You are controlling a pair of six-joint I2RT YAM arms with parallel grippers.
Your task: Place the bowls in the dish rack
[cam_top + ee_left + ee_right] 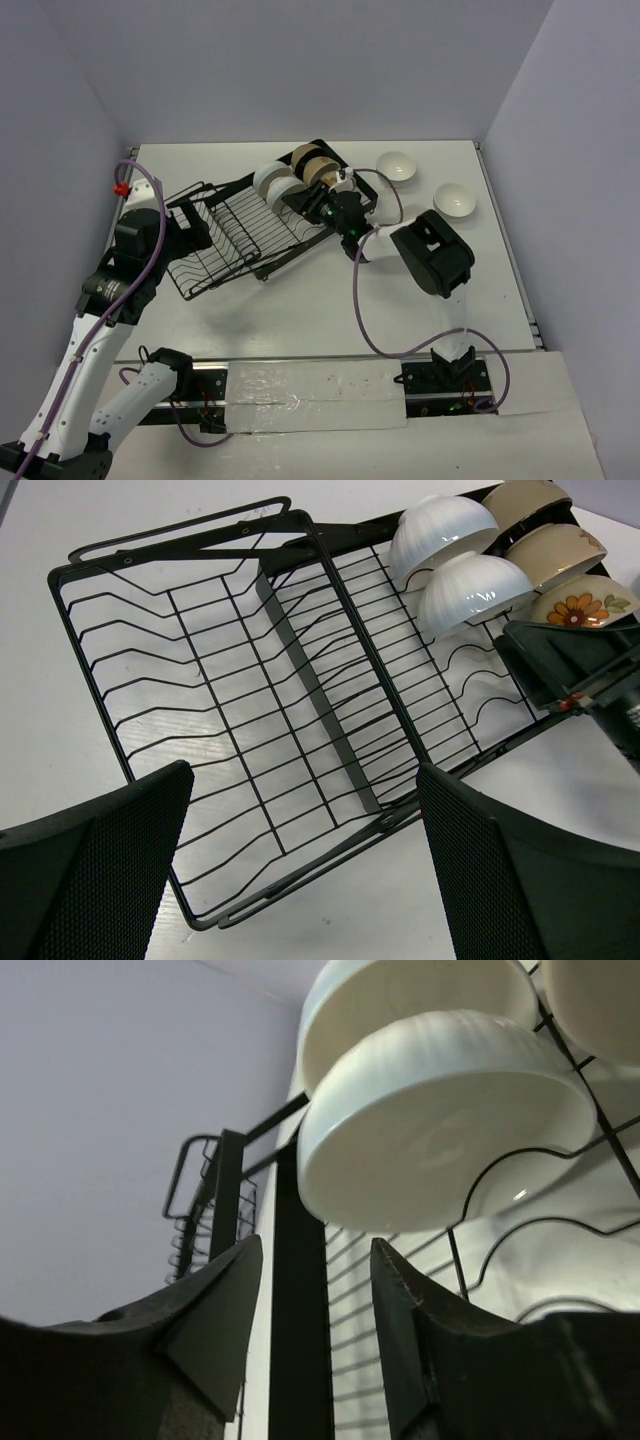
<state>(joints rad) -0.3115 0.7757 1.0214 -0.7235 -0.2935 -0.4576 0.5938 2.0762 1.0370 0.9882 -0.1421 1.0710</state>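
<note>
Five bowls stand on edge between the tines in the right section of the dish rack, wedged so they stay upright: two white ribbed bowls, two tan bowls and an orange-flower bowl. Two plain white bowls sit on the table right of it, not yet loaded. The right gripper has jaws spread, empty, beside the nearer white bowl in the rack; the left gripper has jaws spread wide, holding nothing, over the left section
</note>
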